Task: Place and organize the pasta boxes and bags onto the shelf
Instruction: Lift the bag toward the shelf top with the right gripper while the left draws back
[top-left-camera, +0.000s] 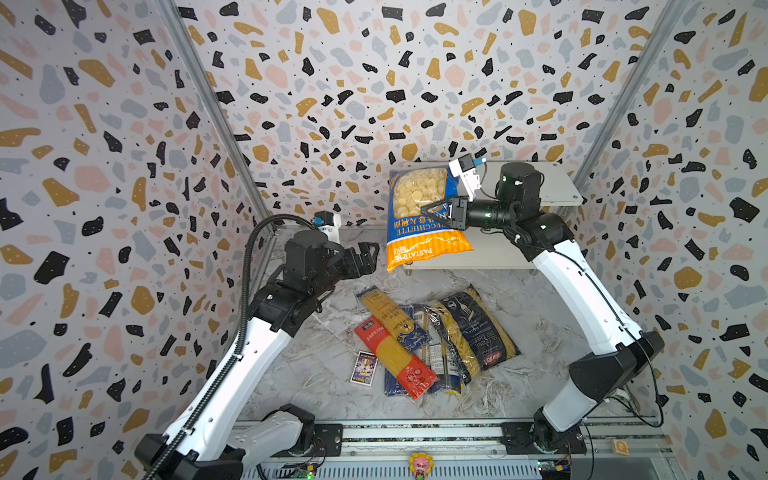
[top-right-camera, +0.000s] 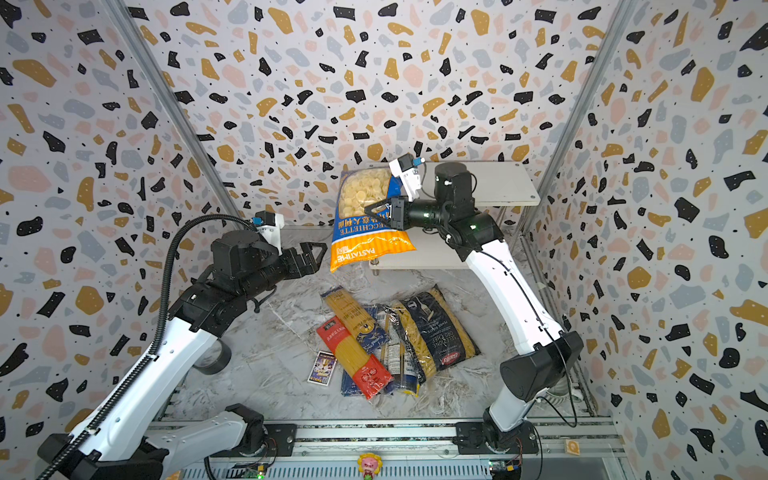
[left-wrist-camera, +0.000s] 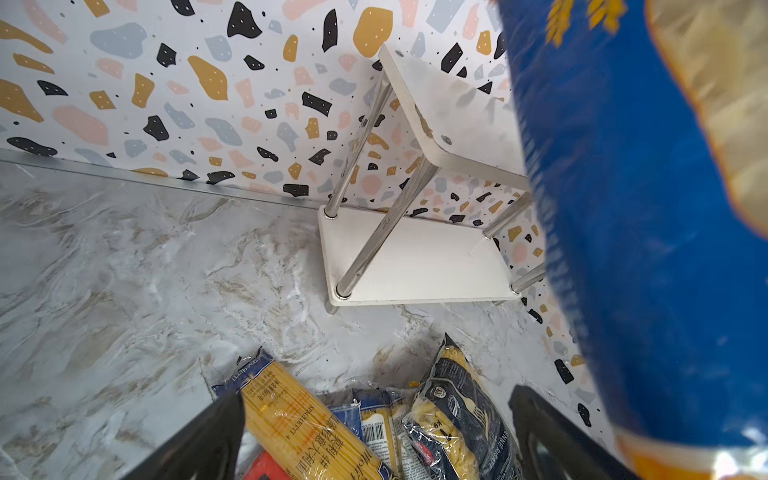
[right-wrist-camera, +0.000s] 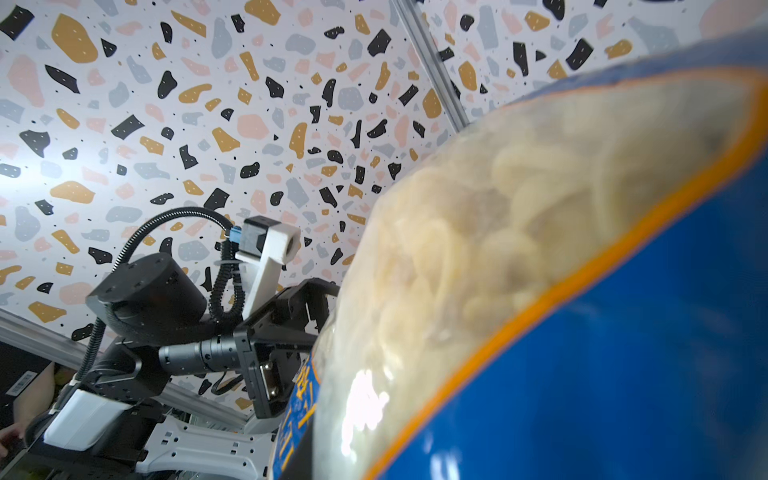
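Pasta bags and packs: one bag is held in the air at centre, and the rest are heaped on the marble desk (top-left-camera: 316, 374) toward the front.
Left hand (top-left-camera: 368, 259): the jaws are spread wide and grip nothing. It hangs above the desk, just left of the held bag's orange end. In the left wrist view its two black fingers (left-wrist-camera: 208, 436) frame the heap below.
Tape roll (top-right-camera: 214, 357): a dark grey ring on the desk, half hidden behind the left arm in a top view.
Purple card (top-left-camera: 364, 368): lies flat on the desk, just left of the heap.
Spaghetti packs (top-left-camera: 395, 357): long narrow packs lie overlapped. A red one on top crosses blue ones, and a yellow pack with a navy end (top-left-camera: 386, 311) angles toward the back.
Shell bag (top-left-camera: 419, 232): blue, with an orange striped end and a clear window full of pale shells. It hangs clear of the desk in front of the shelf's left end. Its print reads upside down in both top views, with the orange end lowest. Whether it touches the shelf cannot be told.
Right hand (top-left-camera: 428, 210): the jaws are closed tight on the shell bag's middle, pinching the blue film just below the window. It reaches in level from the right.
Navy penne bag (top-left-camera: 478, 332): a dark pillow bag with yellow penne showing along its sides. It lies flat at the right of the heap, touching the packs beside it.
Shelf (top-left-camera: 557, 187): a white two-board rack on chrome poles, against the back wall at right rear, partly behind the right arm.
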